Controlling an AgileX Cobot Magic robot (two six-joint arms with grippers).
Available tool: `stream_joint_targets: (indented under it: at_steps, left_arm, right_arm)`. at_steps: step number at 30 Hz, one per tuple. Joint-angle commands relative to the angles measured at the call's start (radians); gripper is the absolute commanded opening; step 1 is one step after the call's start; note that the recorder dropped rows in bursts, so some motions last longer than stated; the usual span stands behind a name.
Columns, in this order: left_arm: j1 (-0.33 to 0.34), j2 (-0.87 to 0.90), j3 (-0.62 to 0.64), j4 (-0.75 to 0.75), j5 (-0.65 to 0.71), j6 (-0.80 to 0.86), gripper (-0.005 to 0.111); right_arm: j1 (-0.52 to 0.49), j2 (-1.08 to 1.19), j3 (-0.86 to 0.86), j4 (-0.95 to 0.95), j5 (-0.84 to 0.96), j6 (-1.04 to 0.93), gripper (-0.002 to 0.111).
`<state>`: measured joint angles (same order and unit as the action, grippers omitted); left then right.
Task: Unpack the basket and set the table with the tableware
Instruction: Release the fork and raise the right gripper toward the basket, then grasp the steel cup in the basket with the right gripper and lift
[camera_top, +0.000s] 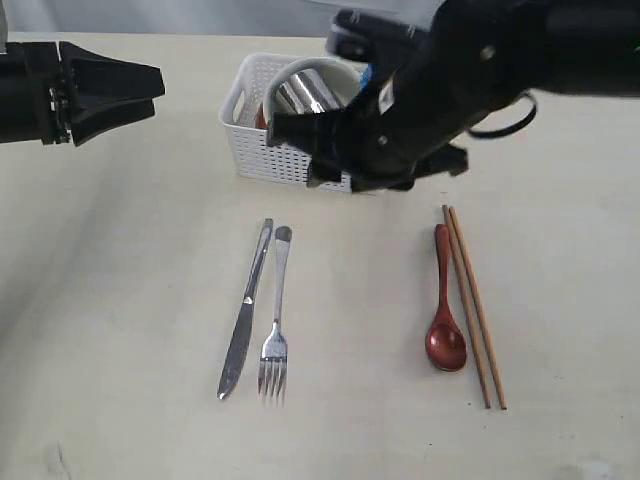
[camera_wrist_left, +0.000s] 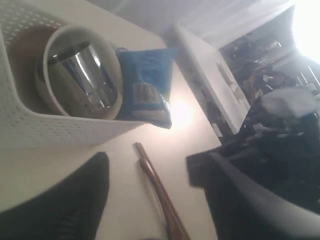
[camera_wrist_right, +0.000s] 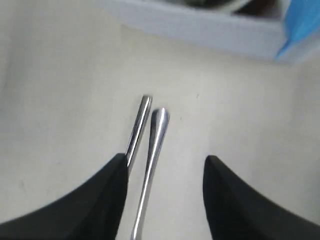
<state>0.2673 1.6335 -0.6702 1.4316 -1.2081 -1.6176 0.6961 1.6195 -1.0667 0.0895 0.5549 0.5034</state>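
Roughly half the setting looks done. The knife (camera_top: 243, 315) and fork (camera_top: 277, 320) lie side by side on the surface (camera_top: 360, 440), just below the right hand (camera_wrist_right: 165, 195). Its fingers stand apart with nothing between them, and the two steel handle ends show in the gap beneath. On that hand's outer side, well away from the left hand (camera_top: 150, 92), the red-brown spoon (camera_top: 446, 325) lies close beside the pair of chopsticks (camera_top: 475, 310). The basket (camera_top: 262, 152) sits directly behind the right hand and partly under its arm, and it is not yet empty. The pale bowl (camera_top: 335, 70) is tipped up inside it with the steel mug (camera_top: 303, 95) nested in it. A red-brown piece behind the bowl is probably the small plate, though too little of it shows to be sure. The blue snack bag (camera_wrist_left: 145, 87) is wedged at the basket's end. The left hand hovers off to the basket's other side, fingers parted and holding nothing. By my reading, the bowl, mug and plate are left to lift out and place.
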Motion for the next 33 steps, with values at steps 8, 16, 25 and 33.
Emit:
stream_joint_targets:
  at_steps: [8, 16, 25, 33]
  left_arm:
    - [0.003, -0.005, -0.020, 0.022, 0.166, 0.008, 0.053]
    - [0.003, -0.005, -0.020, 0.028, 0.251, 0.008, 0.053]
    - [0.003, -0.005, -0.020, 0.028, 0.251, 0.008, 0.053]
    - [0.003, -0.005, -0.020, 0.027, 0.251, 0.017, 0.053]
  right_arm:
    - [-0.178, 0.117, -0.413, -0.004, 0.273, -0.503, 0.063]
    - [-0.174, 0.442, -0.771, -0.012, 0.448, -0.644, 0.072]
    - [-0.166, 0.633, -0.967, -0.015, 0.475, -0.703, 0.072]
    - [-0.154, 0.670, -0.986, -0.012, 0.468, -0.713, 0.072]
